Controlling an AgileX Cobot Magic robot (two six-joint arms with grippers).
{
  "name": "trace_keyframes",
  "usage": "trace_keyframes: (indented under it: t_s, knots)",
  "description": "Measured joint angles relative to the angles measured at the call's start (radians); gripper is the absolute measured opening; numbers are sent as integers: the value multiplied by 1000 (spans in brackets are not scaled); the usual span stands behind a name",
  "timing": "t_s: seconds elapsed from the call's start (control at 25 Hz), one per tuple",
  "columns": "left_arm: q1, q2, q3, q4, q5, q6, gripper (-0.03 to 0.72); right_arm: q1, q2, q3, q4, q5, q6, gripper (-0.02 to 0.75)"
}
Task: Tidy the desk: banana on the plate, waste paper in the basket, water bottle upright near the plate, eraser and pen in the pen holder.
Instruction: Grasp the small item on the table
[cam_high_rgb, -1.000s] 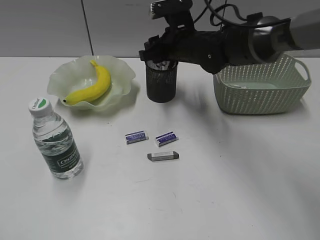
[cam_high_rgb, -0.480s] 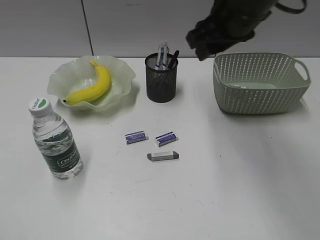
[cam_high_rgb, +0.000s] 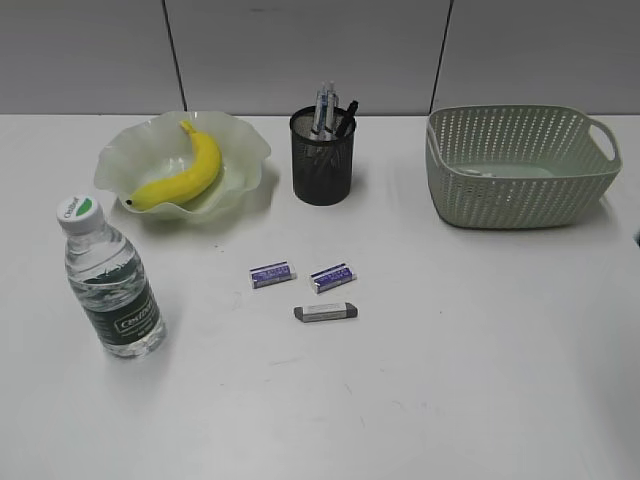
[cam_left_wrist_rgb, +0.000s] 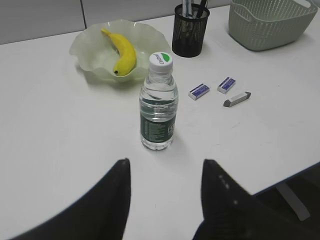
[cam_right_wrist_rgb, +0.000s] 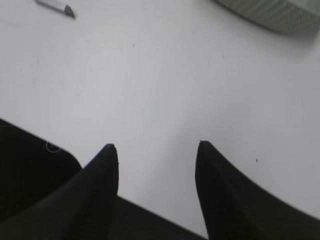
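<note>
The exterior view looks down at a slant across my desk (cam_high_rgb: 480, 380) toward the back wall. My left wrist camera sits high and back, facing the water bottle (cam_left_wrist_rgb: 158, 102) — both share it. My right wrist camera hangs close over bare tabletop — the basket (cam_right_wrist_rgb: 270, 12) edges in.

The back of the desk (cam_high_rgb: 470, 380) is occupied by the plate (cam_high_rgb: 130, 155) holding the banana (cam_high_rgb: 187, 168), the pen holder (cam_high_rgb: 322, 158) with pens (cam_high_rgb: 328, 108) projecting above its rim, and the basket (cam_high_rgb: 520, 170). Open lanes are left between these 3. The front left is blocked by the upright water bottle (cam_high_rgb: 108, 280). At centre, 2 purple-labelled erasers (cam_high_rgb: 272, 274) and 1 grey eraser (cam_high_rgb: 325, 312) lie close together, low and flat. The front right expanse is unobstructed.
</note>
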Motion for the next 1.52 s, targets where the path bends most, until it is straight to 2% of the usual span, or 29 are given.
trace_keyframes:
  t_s: [0.28, 0.48, 0.64, 0.8, 1.0, 1.16, 1.28, 1.52]
  knots:
    - [0, 0, 0, -9, -5, 4, 336, 0, -507, 323, 9, 73, 0, 404]
    - [0, 128, -23, -113, -71, 106, 336, 0, -828, 425, 13, 65, -1, 404]
    - [0, 381, -56, -206, -224, 244, 335, 0, -1003, 448, 14, 62, -1, 404]
    - [0, 695, -112, -339, -380, 450, 335, 0, -1087, 449, 14, 59, -1, 404]
    - [-10, 1090, -245, -464, -435, 669, 335, 0, -1090, 451, 14, 58, -2, 404]
    - [-80, 1328, -353, -462, -466, 792, 335, 0, -1090, 451, 14, 55, -3, 404]
    - [-127, 1481, -419, -396, -494, 835, 335, 0, -1090, 451, 14, 55, -3, 404]
    - [-140, 1773, -584, -299, -498, 849, 335, 0, -1090, 451, 14, 55, -3, 404]
